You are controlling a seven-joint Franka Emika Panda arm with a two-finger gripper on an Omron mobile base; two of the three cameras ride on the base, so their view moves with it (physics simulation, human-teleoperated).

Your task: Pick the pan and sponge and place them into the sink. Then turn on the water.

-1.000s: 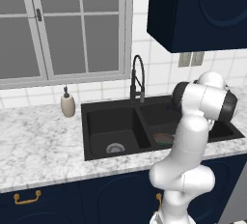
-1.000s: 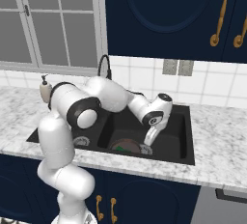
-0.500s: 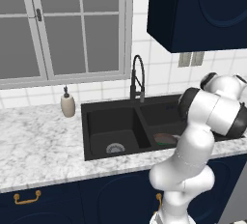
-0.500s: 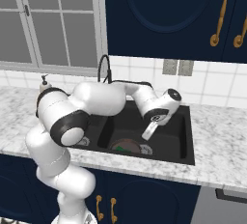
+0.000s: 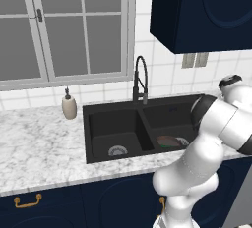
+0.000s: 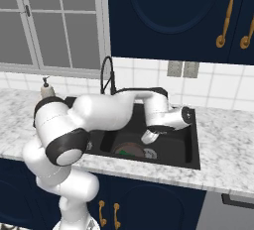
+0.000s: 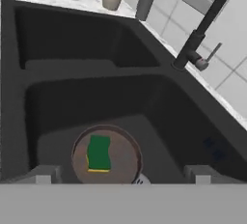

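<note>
1. Hovering over the right basin of the sink [image 7: 58,39]: the gripper [image 7: 120,175], jaws spread wide and holding nothing.
2. Pan [image 7: 123,162] lies flat on the basin floor below and between the jaws, apart from both tips.
3. Sponge [image 7: 99,153] sits green side up inside the pan (nearer the left tip).
4. Faucet [image 7: 200,30] stands ahead of the jaws, off to the right; no stream at its spout.

White glossy arm [image 6: 99,112], rounded segments w/ dark joint bands, bulbous base; 2 grey finger tips [image 7: 43,174], prob. square-ended.
</note>
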